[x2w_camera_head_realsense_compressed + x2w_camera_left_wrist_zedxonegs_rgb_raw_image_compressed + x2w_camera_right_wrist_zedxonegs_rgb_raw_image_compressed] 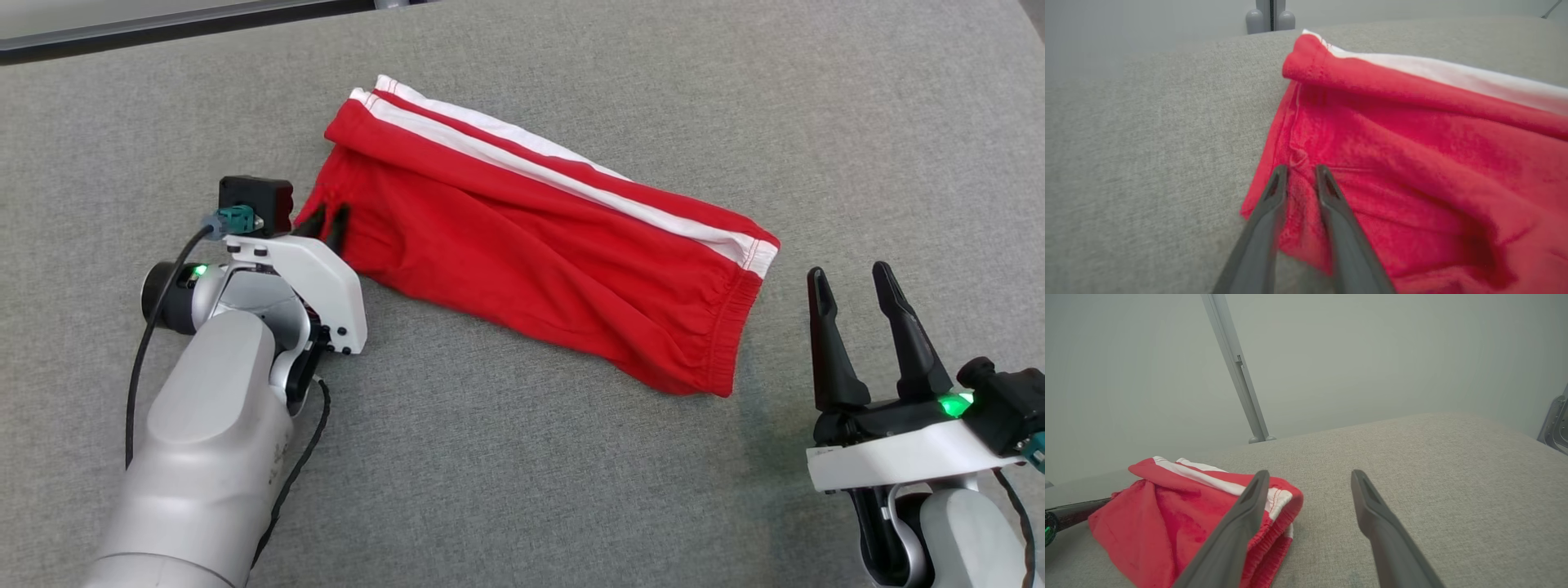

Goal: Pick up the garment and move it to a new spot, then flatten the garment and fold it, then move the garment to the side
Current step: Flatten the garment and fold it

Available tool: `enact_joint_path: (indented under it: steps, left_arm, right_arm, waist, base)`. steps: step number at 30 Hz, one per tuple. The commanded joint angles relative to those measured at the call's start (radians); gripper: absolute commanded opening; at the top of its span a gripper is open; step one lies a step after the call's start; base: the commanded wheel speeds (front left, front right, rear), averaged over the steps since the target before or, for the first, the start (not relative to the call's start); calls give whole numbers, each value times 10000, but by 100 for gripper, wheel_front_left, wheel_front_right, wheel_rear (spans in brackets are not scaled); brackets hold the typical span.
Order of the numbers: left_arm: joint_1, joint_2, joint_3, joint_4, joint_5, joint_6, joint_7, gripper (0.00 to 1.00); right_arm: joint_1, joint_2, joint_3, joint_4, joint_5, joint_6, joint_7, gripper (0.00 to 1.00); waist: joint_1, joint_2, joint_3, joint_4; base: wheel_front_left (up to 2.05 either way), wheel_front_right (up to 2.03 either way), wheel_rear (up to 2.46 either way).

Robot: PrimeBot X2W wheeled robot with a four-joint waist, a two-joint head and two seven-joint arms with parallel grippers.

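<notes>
Folded red shorts [539, 245] have one edge between the left gripper's [326, 220] close-set fingers, grip uncertain, while the right gripper's [849, 271] fingers gape empty, the waistband [739, 322] to their left.

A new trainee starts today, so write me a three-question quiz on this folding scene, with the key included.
1. True or false: the right gripper is shut on the red shorts.
2. Where on the shorts are the fingertips of the left gripper? A) the end on the robot's right B) the end on the robot's left C) the middle
3. Fill in: the stripes along the shorts' far edge are ___.
Key: 1 false, it stands open over the grey surface, apart from the cloth; 2 B; 3 white.
</notes>
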Motion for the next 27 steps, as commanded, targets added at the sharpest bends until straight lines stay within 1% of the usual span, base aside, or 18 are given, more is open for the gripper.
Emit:
enact_joint_path:
  steps: [1, 9, 15, 17, 18, 20, 21, 22, 27]
  left_arm:
    - [34, 97, -55, 228, 60, 81, 7, 0]
    - [422, 89, -188, 470, -24, 68, -445, 0]
    - [1269, -40, -107, -63, -319, 132, -1022, 0]
    - [1882, -89, -21, -389, -514, 200, -1211, 0]
    - [2571, -122, 66, -815, -717, 290, -1350, 0]
    - [3333, -148, 123, -1350, -901, 429, -1404, 0]
    - [3725, -151, 171, -1664, -993, 513, -1398, 0]
    - [3725, -151, 171, -1664, -993, 513, -1398, 0]
    - [5389, -187, 193, -3583, -1308, 966, -1058, 0]
  right_arm:
    - [-101, -22, -7, 42, 87, -3, -93, 100]
    - [-114, -97, -65, 13, 205, -3, -150, 100]
    - [58, -197, -156, -9, 267, -3, -54, 100]
    - [207, -250, -200, -4, 257, -3, 8, 100]
    - [293, -284, -270, -21, 250, -3, 58, 100]
    - [431, -326, -323, -48, 269, -3, 145, 100]
    - [494, -358, -305, -63, 236, -3, 175, 100]
    - [494, -358, -305, -63, 236, -3, 175, 100]
    - [873, -427, -457, -220, 172, -3, 411, 100]
  waist:
    - [0, -1, -22, 37]
    - [0, -1, -152, 416]
    - [0, -1, -404, 677]
    - [0, -1, -588, 798]
    - [0, -1, -753, 936]
    - [0, -1, -954, 1086]
    - [0, -1, -1048, 1143]
    - [0, -1, -1048, 1143]
    - [0, -1, -1450, 1469]
  base:
    - [0, 0, 0]
    - [0, 0, 0]
    - [0, 0, 0]
    - [0, 0, 0]
    - [0, 0, 0]
    - [0, 0, 0]
    - [0, 0, 0]
    - [0, 0, 0]
    - [0, 0, 0]
